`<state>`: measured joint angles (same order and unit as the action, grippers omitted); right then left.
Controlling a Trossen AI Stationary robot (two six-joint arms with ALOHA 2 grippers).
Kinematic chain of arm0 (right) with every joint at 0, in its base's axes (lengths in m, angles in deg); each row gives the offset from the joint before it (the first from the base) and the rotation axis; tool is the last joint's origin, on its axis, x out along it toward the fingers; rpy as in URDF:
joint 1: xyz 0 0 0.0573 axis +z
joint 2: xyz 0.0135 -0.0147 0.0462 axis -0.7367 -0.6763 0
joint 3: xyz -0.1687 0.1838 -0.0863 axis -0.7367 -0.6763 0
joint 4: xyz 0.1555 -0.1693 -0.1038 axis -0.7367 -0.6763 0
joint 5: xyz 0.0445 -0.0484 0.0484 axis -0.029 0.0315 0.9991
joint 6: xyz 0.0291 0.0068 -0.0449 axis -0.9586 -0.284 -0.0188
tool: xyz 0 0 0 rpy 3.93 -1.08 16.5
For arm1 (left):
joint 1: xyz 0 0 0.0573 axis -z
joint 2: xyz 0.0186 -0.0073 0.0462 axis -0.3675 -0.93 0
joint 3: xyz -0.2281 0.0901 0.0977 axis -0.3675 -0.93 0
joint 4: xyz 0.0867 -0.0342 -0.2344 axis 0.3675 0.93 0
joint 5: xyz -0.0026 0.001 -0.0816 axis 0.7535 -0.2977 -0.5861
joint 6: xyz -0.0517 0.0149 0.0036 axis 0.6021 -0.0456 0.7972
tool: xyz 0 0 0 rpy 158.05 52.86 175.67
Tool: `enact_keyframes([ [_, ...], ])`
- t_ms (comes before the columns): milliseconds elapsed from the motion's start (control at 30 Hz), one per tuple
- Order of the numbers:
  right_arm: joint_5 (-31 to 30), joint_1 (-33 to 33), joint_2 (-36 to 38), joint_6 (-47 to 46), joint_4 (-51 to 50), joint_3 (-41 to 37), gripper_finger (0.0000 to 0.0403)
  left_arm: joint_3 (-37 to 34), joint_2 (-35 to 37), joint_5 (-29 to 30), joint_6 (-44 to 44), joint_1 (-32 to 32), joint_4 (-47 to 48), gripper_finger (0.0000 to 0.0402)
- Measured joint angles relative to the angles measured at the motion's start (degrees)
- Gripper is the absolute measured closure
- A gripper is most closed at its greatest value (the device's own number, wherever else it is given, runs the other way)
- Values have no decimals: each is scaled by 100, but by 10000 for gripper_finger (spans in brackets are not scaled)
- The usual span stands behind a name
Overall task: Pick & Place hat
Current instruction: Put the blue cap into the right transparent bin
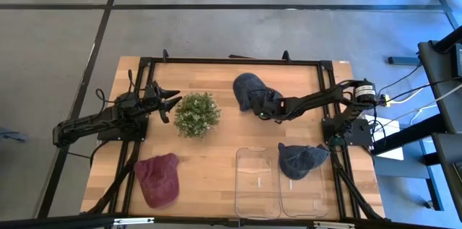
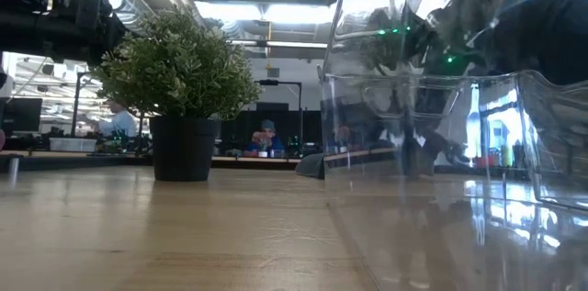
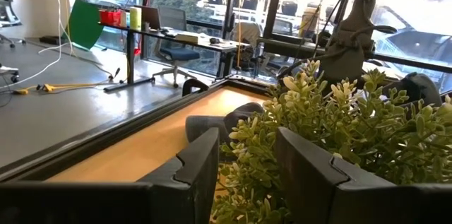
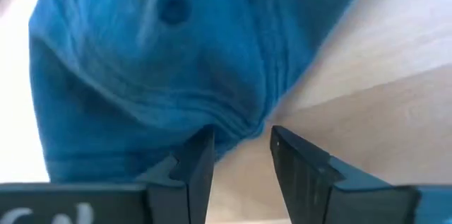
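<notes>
A dark blue hat [image 1: 247, 87] lies on the wooden table near its far edge, and it fills the right wrist view [image 4: 176, 54]. My right gripper [image 1: 266, 107] is at the hat's near right edge, part open. My left gripper [image 1: 172, 104] is open and empty just left of a potted plant [image 1: 197, 113], whose leaves stand right in front of its fingers [image 3: 247, 146]. A second blue hat [image 1: 302, 158] rests on the rim of a clear bin at the near right. A dark red hat [image 1: 157, 177] lies at the near left. My right gripper reaches for the blue hat's edge [image 4: 236, 126] with its two fingertips. The cloth is gathered into creases that run toward the fingers. The fingers come low over the table from its right side. The rest of the hat lies spread beyond them on the wood.
Two clear plastic bins [image 1: 256, 186] [image 1: 303, 189] stand side by side at the near edge; one fills the right of the low view [image 2: 432, 144]. The potted plant [image 2: 179, 71] stands mid-table. A dark frame [image 1: 231, 61] runs round the table. Bare wood lies between the plant and the bins.
</notes>
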<state>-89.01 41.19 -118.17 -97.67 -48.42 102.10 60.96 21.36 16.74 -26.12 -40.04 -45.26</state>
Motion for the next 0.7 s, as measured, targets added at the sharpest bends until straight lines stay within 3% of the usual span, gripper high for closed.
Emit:
enact_keyframes([
  [200,-189,9,-99,-963,9,12,259,0,-2,-2,7,0,0,265],
  [700,-378,-2,-126,-692,65,5,259,0,-2,4,143,2,-2,265],
])
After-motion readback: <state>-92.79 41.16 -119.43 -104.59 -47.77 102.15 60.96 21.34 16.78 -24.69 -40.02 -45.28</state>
